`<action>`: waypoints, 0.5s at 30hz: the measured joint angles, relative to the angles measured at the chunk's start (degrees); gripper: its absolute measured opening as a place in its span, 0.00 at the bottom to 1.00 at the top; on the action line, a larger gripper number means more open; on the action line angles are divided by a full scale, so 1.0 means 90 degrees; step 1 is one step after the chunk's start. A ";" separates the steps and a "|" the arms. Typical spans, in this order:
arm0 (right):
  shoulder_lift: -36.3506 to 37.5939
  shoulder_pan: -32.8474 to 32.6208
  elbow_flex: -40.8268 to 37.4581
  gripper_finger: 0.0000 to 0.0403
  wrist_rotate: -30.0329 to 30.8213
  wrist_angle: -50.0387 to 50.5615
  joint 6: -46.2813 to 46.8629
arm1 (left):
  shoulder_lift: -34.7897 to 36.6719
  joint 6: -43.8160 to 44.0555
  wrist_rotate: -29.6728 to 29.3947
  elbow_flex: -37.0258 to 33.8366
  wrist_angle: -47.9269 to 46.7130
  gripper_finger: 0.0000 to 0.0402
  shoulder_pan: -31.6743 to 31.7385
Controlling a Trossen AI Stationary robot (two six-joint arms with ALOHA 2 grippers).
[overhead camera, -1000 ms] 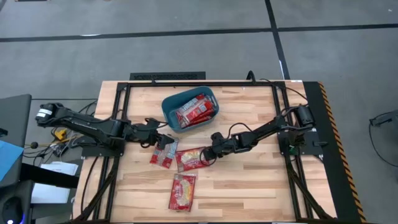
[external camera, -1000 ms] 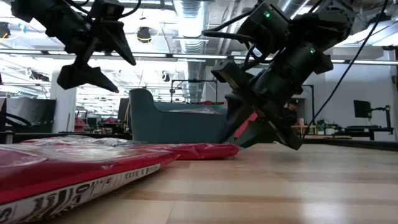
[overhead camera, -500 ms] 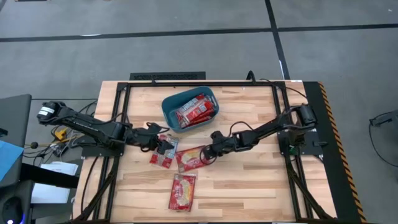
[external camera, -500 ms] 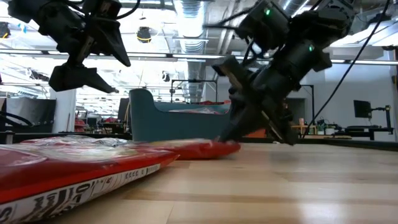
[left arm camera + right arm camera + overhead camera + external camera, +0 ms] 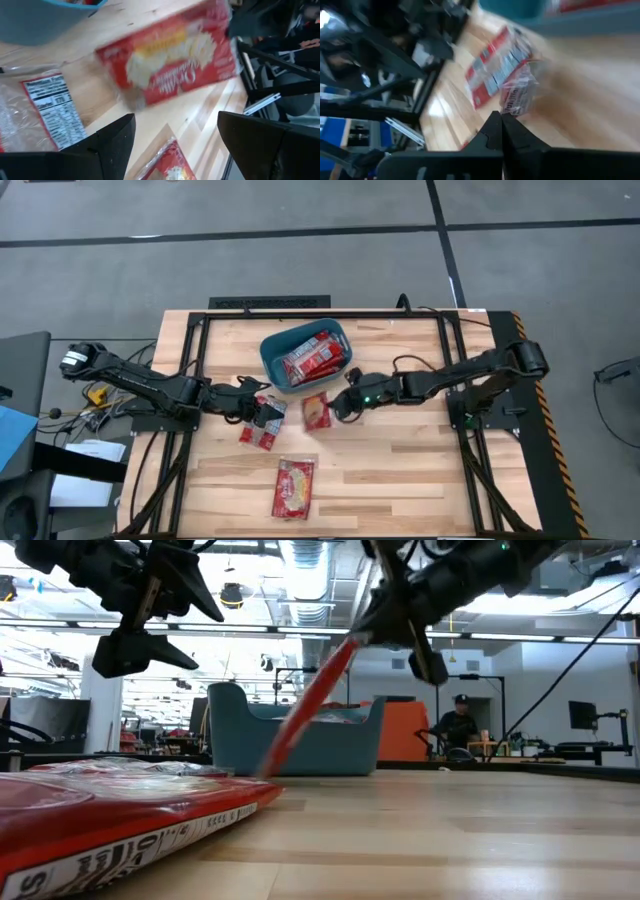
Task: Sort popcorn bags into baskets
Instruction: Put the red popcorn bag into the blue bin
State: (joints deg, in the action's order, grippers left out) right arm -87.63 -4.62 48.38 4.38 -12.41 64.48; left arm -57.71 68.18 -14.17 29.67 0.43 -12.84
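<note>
A teal basket [image 5: 272,356] [image 5: 240,735] stands at the table's far middle with red popcorn bags [image 5: 318,357] lying in it. My right gripper [image 5: 343,406] [image 5: 372,628] is shut on one popcorn bag [image 5: 316,411] [image 5: 305,710] [image 5: 170,57] just in front of the basket. My left gripper [image 5: 262,412] [image 5: 150,635] [image 5: 175,145] hovers open above a second bag [image 5: 262,428] [image 5: 45,107] lying flat, label side up. A third bag [image 5: 293,487] [image 5: 120,820] lies flat nearer the near edge. My right gripper pinches the bag between its two fingers at the upper end [image 5: 352,642], coming from the table's right and above. The bag hangs slanted below the fingers, picture side up. Its lower end [image 5: 268,772] is down near the table; whether it touches, I cannot tell.
Black frame rails [image 5: 300,313] run along the table's far, left and right sides. Bare wood [image 5: 400,470] lies to the right and near side of the bags. A person [image 5: 458,725] sits in the room beyond the table.
My right gripper has risen and moved toward the basket, having shut on the bag. The bag, which lay flat on the table, has been lifted at one end and now hangs slanted, closer to the basket. The left gripper has stayed open above its bag.
</note>
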 joint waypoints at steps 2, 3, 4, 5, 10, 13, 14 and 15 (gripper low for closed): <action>0.0211 0.0106 0.0001 0.01 -0.0010 0.0001 -0.0132 | 0.0000 -0.0016 0.0000 0.0002 0.0043 0.67 0.0000; 0.0304 0.0164 0.0005 0.01 -0.0032 -0.0007 -0.0175 | 0.0000 -0.0022 0.0000 0.0002 0.0069 0.67 0.0000; 0.0389 0.0228 0.0007 0.01 -0.0098 -0.0004 -0.0225 | 0.0000 -0.0020 0.0000 0.0002 0.0089 0.67 0.0000; 0.0475 0.0290 0.0007 0.01 -0.0164 -0.0001 -0.0272 | 0.0000 -0.0021 0.0000 0.0002 0.0091 0.67 0.0000; 0.0798 0.0567 0.0011 0.01 -0.0374 -0.0004 -0.0394 | 0.0000 -0.0022 0.0002 0.0002 0.0080 0.67 0.0000; 0.0847 0.0753 0.0148 0.01 -0.0658 0.0022 -0.0540 | 0.0000 -0.0022 0.0002 0.0002 0.0078 0.67 0.0000; 0.0847 0.0804 0.0253 0.01 -0.0761 0.0027 -0.0594 | 0.0000 -0.0023 0.0002 0.0002 0.0078 0.67 0.0000; 0.0825 0.0844 0.0393 0.01 -0.0856 0.0017 -0.0678 | 0.0000 -0.0023 0.0002 0.0002 0.0077 0.67 0.0000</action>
State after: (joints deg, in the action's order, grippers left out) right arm -80.20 2.98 51.92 -3.32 -12.25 58.38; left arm -57.71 67.97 -14.15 29.69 1.12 -12.84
